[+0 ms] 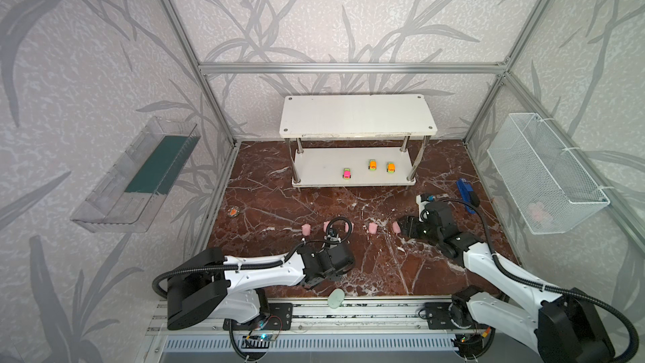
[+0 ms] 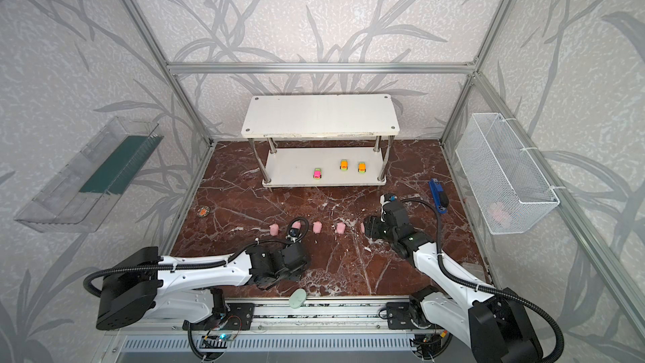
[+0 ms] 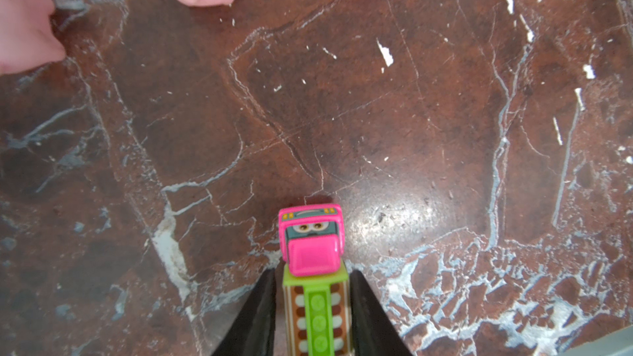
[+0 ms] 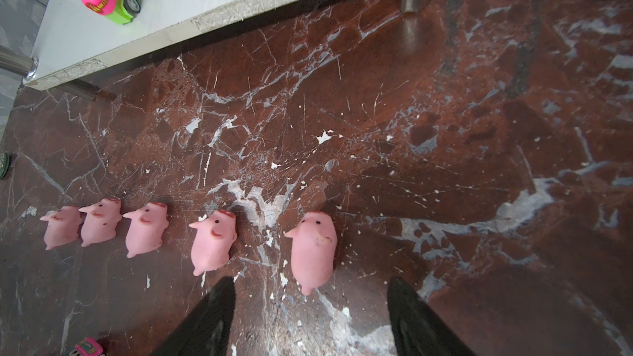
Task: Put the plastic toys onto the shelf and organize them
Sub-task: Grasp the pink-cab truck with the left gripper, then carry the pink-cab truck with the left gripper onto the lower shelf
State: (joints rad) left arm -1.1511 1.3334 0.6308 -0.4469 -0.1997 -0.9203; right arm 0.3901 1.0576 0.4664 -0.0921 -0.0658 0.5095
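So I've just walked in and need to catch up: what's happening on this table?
The left gripper is around a pink toy car; whether it grips yet is unclear. The right gripper hangs open by the end pig in a row of five. Three cars already stand on the shelf's lower board.

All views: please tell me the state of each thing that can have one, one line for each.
shelf: upright, three toy cars on its lower board.
left tool: fingers flank the fourth toy car; grip unclear.
fourth toy car: pink, not on the shelf.
right tool: open, holding nothing.
pig figures: five in a row on the tabletop, none shelved.
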